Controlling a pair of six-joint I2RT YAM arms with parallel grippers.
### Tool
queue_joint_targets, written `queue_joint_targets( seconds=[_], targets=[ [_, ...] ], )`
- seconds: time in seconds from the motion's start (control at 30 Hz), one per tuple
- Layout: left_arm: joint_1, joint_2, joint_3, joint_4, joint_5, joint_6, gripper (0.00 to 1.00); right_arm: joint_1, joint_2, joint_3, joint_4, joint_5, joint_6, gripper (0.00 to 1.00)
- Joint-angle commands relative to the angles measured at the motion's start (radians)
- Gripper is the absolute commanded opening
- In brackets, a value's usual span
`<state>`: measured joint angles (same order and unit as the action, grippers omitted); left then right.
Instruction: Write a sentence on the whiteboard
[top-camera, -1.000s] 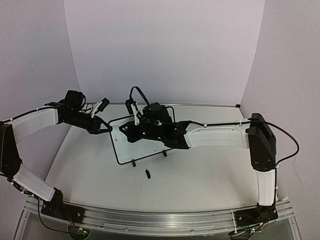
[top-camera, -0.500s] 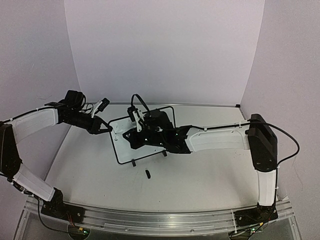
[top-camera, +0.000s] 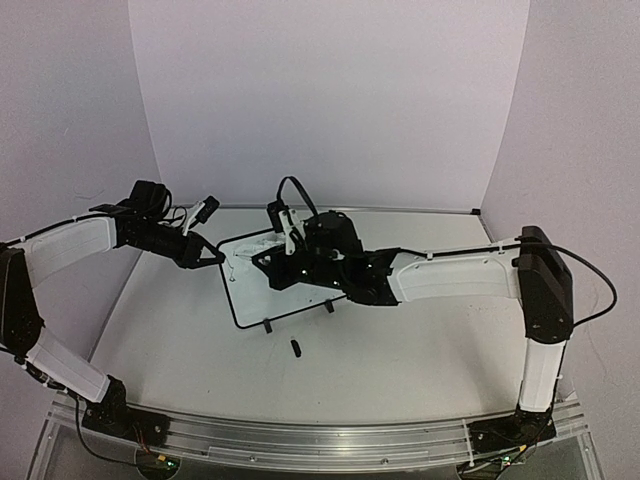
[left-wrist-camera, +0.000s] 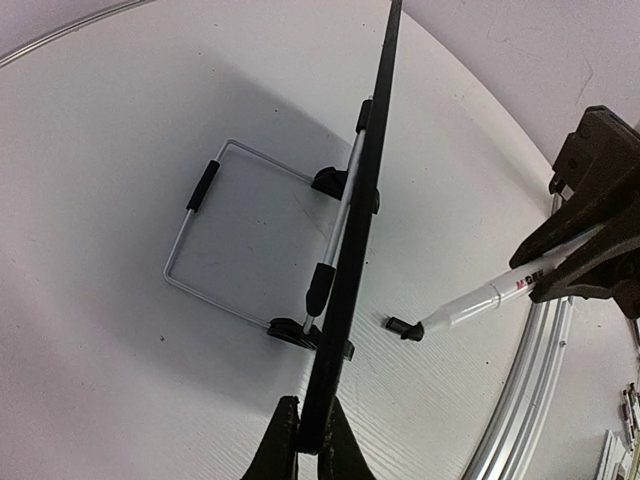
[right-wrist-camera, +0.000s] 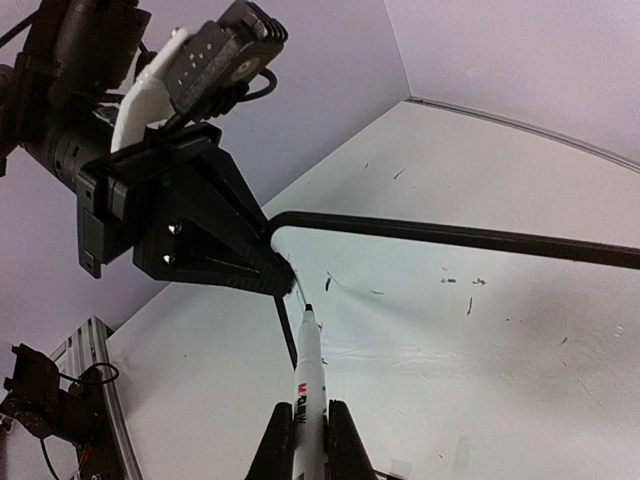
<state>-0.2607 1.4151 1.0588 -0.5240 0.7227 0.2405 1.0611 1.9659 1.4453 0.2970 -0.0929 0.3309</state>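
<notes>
The whiteboard stands tilted on its feet at mid table. My left gripper is shut on its upper left corner; in the left wrist view the fingers pinch the black frame edge-on. My right gripper is shut on a white marker, also seen in the left wrist view. The marker's tip sits at the board face near that corner, beside my left gripper. No readable sentence shows, only a few short dark strokes.
A small black marker cap lies on the table in front of the board and also shows in the left wrist view. The board's wire stand rests behind it. White walls close the back and sides.
My right arm has shifted right and its wrist has moved toward the back over the board, the marker staying near the upper left corner. My left gripper and the board have not moved.
</notes>
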Motion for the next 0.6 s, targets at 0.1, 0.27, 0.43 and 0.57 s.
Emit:
queue_joint_targets(
  seconds=[0.1, 0.27, 0.43, 0.57],
  targets=[
    [0.008, -0.019, 0.005, 0.0, -0.083, 0.009, 0.0, -0.001, -0.004, 0.045, 0.041, 0.01, 0.009, 0.0],
    [0.008, -0.019, 0.005, 0.001, -0.083, 0.007, 0.0, -0.006, 0.018, 0.065, 0.041, 0.007, 0.012, 0.0],
    [0.008, -0.021, 0.005, 0.001, -0.084, 0.007, 0.0, -0.016, 0.046, 0.093, 0.033, -0.006, 0.023, 0.0],
    [0.008, -0.021, 0.004, 0.0, -0.086, 0.007, 0.0, -0.021, 0.068, 0.107, 0.02, -0.01, 0.036, 0.0]
  ],
)
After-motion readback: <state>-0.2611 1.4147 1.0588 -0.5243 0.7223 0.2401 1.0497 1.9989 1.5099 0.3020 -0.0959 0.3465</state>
